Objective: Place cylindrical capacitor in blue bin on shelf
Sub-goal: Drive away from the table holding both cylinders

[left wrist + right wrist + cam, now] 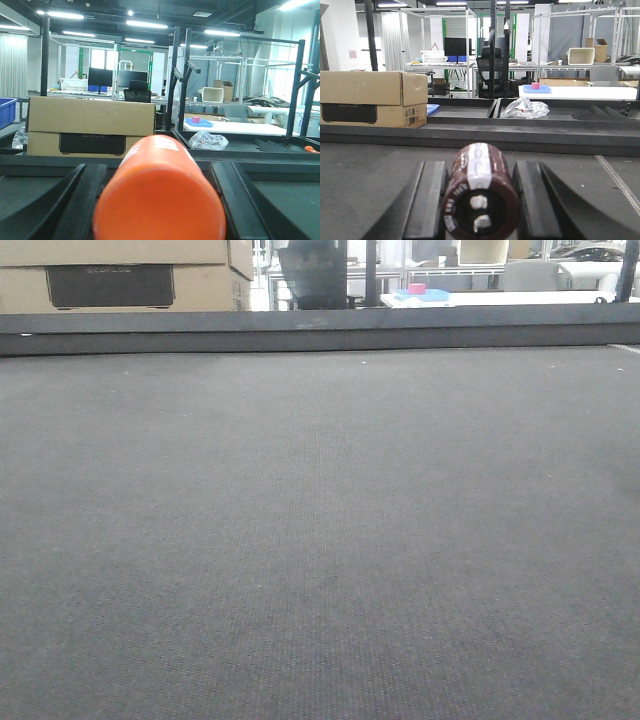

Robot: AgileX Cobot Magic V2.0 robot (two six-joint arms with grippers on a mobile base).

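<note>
In the right wrist view the cylindrical capacitor (481, 200), dark brown with pale print and silvery terminals facing the camera, lies lengthwise between my black fingers (431, 200). Both fingers press its sides, so my right gripper (480, 170) is shut on it, low over the grey mat (370, 180). The left wrist view shows my left gripper (158, 172) shut on a larger orange cylinder (160, 200) that fills the gap between its fingers (82, 200). The shelf is out of view. Neither gripper appears in the front view.
Grey mat (320, 540) fills the front view up to a dark raised rail (320, 332). Beyond it stand a cardboard box (370, 97) and a white table with a pink cup (535, 86). A blue crate edge (7, 112) shows far left in the left wrist view.
</note>
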